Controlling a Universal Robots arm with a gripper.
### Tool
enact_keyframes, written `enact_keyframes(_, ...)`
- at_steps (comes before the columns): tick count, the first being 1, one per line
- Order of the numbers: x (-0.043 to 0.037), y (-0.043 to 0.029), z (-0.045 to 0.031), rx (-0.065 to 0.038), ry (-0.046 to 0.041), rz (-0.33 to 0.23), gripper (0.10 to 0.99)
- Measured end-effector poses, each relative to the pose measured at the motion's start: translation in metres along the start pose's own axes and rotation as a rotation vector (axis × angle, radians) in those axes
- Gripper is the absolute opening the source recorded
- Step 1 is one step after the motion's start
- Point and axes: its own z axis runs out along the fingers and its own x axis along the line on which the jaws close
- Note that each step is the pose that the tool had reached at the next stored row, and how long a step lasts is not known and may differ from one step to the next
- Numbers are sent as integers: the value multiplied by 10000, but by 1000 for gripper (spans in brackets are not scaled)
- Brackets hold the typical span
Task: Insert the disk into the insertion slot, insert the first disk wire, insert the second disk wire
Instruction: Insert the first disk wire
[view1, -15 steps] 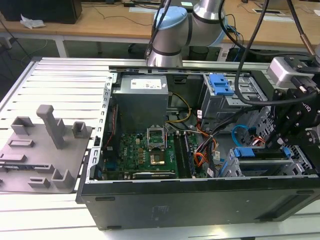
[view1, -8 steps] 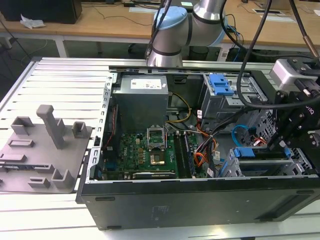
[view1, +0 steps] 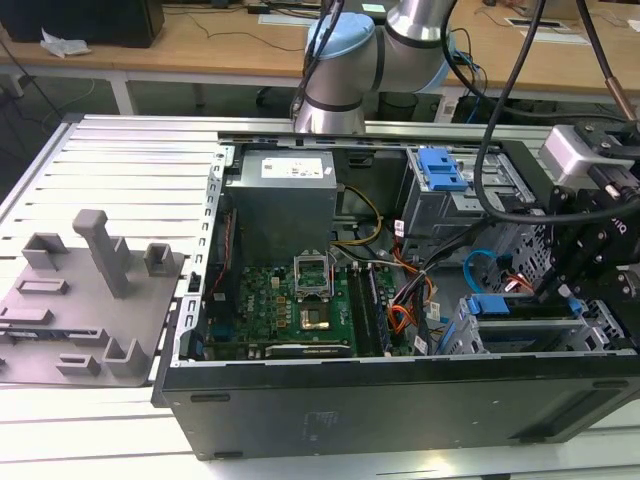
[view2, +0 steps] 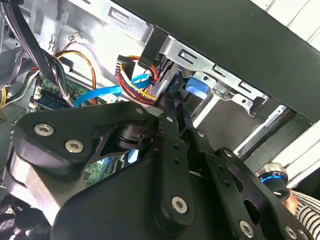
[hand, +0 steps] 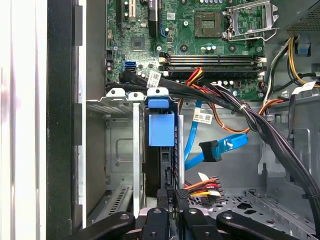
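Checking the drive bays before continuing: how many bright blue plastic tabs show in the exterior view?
2. One latch tops the taller bay; the other is the disk's handle at the insertion slot. More may be hidden.

Silver-grey arm, light-blue joint caps, black cables, black gripper links, silver screws

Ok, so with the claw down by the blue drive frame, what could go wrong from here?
The claw sits close beside the disk and the red, yellow and black wire bundle, so it could snag those wires. The second disk wire hangs loose nearby and might get knocked aside.
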Motion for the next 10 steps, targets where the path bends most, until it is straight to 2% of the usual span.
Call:
enact_keyframes(4,0,0,2,0,-4,0,188)
enact_keyframes(5,0,1,-8,0,0,1,251)
enact_keyframes(8,-1,7,-128,0,-1,0,251)
enact_keyframes(10,-10,10,-176,1,2,1,235)
